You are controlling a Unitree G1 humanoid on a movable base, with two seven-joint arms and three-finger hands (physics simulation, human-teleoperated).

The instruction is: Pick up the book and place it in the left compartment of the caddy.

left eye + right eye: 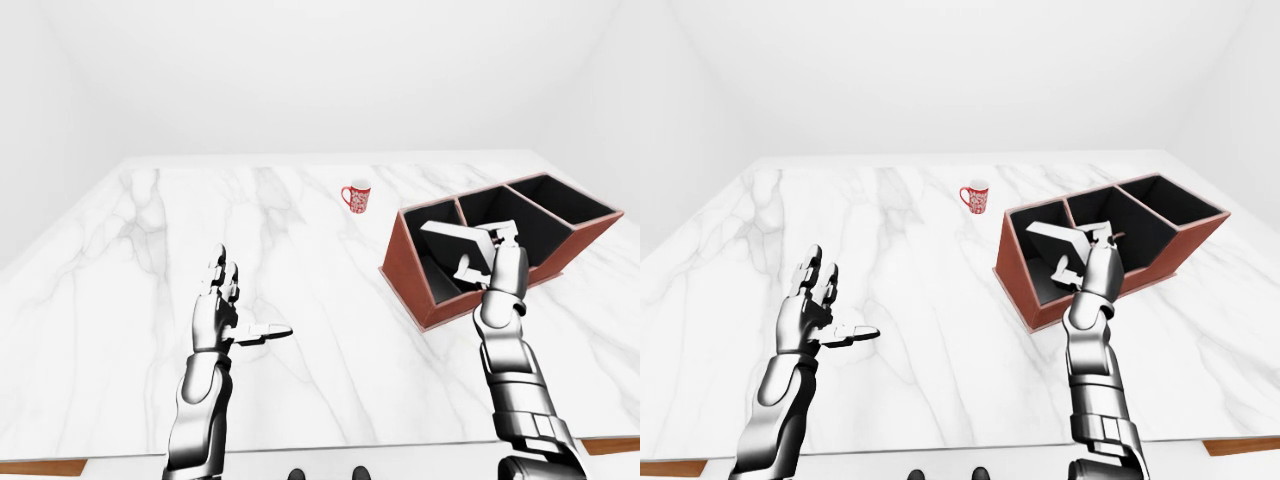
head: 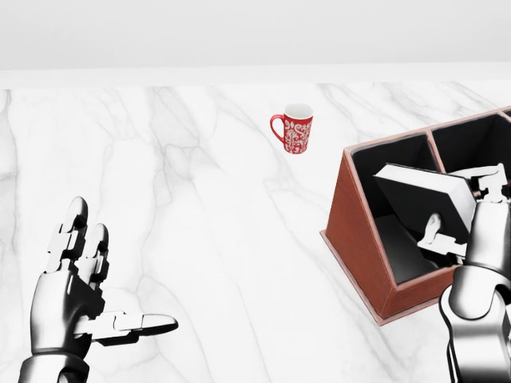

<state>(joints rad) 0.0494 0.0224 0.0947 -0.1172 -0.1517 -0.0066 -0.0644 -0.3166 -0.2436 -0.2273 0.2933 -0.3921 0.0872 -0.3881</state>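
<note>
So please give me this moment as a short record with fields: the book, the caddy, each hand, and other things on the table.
book: black with white edge, tilted, lowered partly into the caddy's left compartment
caddy: brown, black inside, at the head view's right, on the marble table
right hand: fingers closed round the book
left hand: open, empty, low at the view's left
other: red patterned mug, upright, apart from the caddy

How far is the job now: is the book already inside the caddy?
Done: the book is picked up. In hand: the right hand holds it, tilted, partly inside the left compartment of the caddy. Left: lower it fully and let go. The left hand is open and idle over the table.
</note>
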